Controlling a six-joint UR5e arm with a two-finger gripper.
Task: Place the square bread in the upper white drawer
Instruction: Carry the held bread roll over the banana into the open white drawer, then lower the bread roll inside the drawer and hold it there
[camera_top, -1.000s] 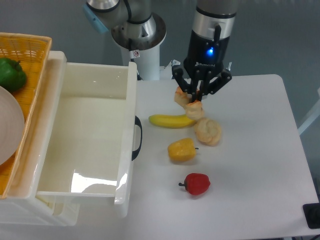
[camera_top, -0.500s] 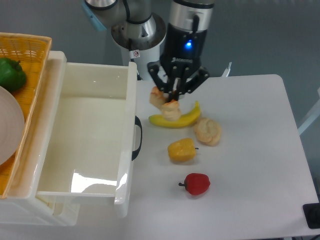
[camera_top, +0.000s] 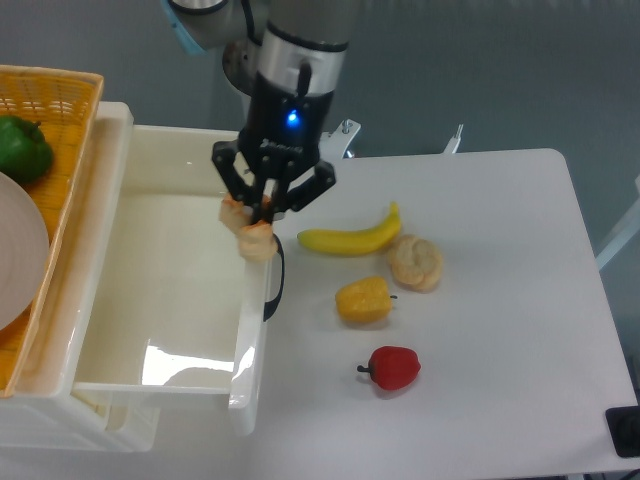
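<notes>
End effector clamped on the square bread, pale tan with orange-brown crust, above the upper white drawer rim.

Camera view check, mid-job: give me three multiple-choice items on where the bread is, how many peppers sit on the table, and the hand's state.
1. Where is the square bread?
A. over the front wall of the upper white drawer
B. on the table beside the bun
C. in the basket

2. How many peppers lie on the table?
A. one
B. two
C. three

3. The hand is:
A. open and empty
B. shut on the bread
C. out of view

Answers: 1 A, the bread hangs at the drawer's handle-side wall. 2 B, a yellow pepper and a red pepper. 3 B, the fingers pinch the bread.
</notes>
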